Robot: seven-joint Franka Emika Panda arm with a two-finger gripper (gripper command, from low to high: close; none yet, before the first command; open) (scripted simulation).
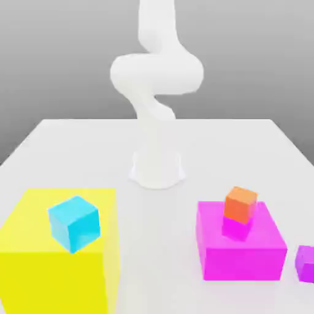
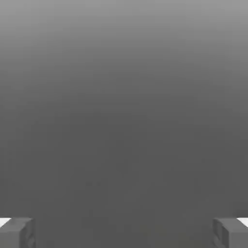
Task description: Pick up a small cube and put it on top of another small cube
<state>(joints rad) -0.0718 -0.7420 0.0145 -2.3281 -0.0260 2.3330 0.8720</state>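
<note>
Exterior view is showing a small orange cube (image 1: 240, 204) sitting on a small magenta cube (image 1: 236, 229) atop a large magenta block (image 1: 242, 248); stacking looks finished. Gripper (image 2: 124, 232), fingers spread wide, is holding nothing; next it need only stay clear.

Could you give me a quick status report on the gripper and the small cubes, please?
Gripper open, holding nothing. Orange cube stacked on small magenta cube, atop magenta block. Cyan cube on yellow block. Nothing in the way.

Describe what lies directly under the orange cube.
The orange cube sits on a small magenta cube, which rests on the large magenta block. Their contact faces are hidden.
</note>
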